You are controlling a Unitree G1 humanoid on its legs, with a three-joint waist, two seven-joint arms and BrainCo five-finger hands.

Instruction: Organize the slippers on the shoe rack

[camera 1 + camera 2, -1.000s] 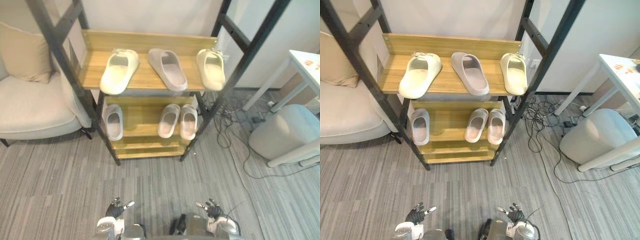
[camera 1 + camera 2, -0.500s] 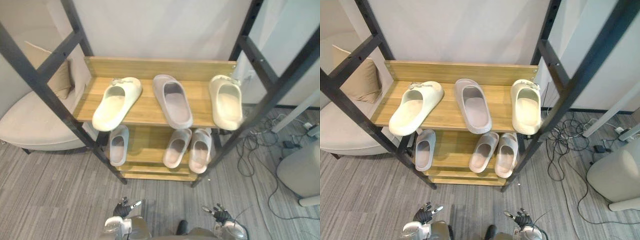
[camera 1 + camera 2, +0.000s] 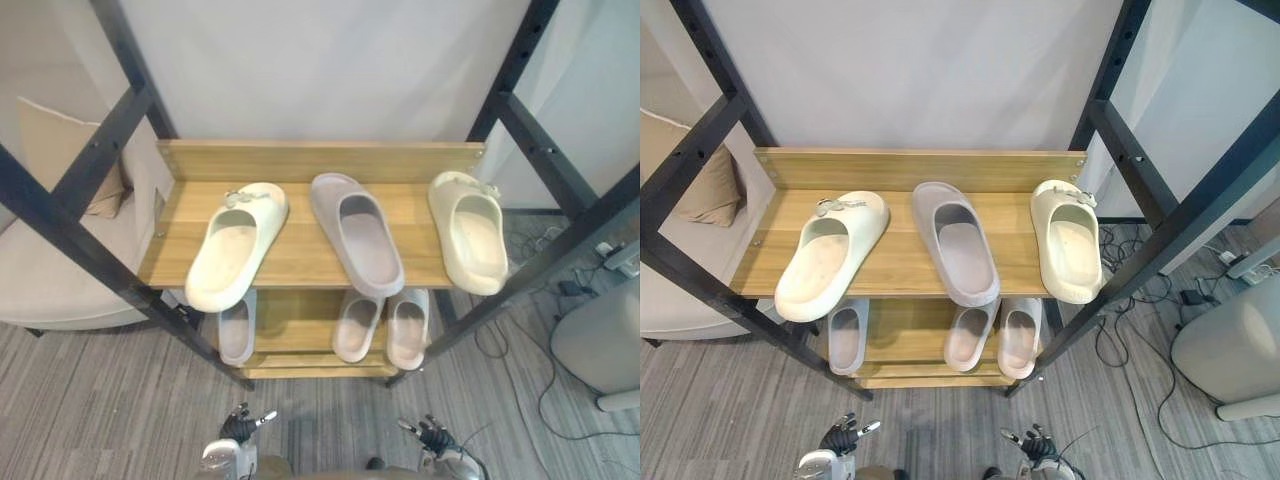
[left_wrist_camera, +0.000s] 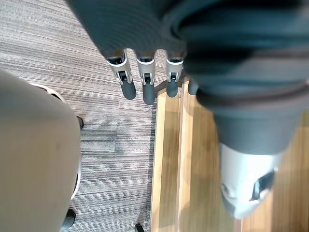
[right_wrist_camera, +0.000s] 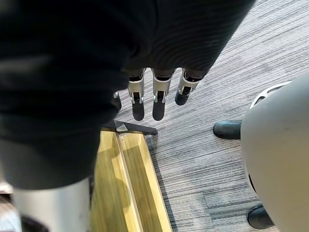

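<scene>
six slippers are sitting on the shoe rack (image 3: 300,160), three per shelf. on the upper shelf a left cream slipper (image 3: 235,245) is lying angled, a grey-mauve slipper (image 3: 357,233) in the middle, and a right cream slipper (image 3: 468,230), all apart. below, a lower left slipper (image 3: 236,332) is lying alone, and a lower middle slipper (image 3: 357,326) just beside a lower right slipper (image 3: 407,328), all pale grey. my left hand (image 3: 238,425) and right hand (image 3: 432,435) are hanging over the carpet (image 3: 100,400) before the rack, fingers straight and loose, gripping nothing.
</scene>
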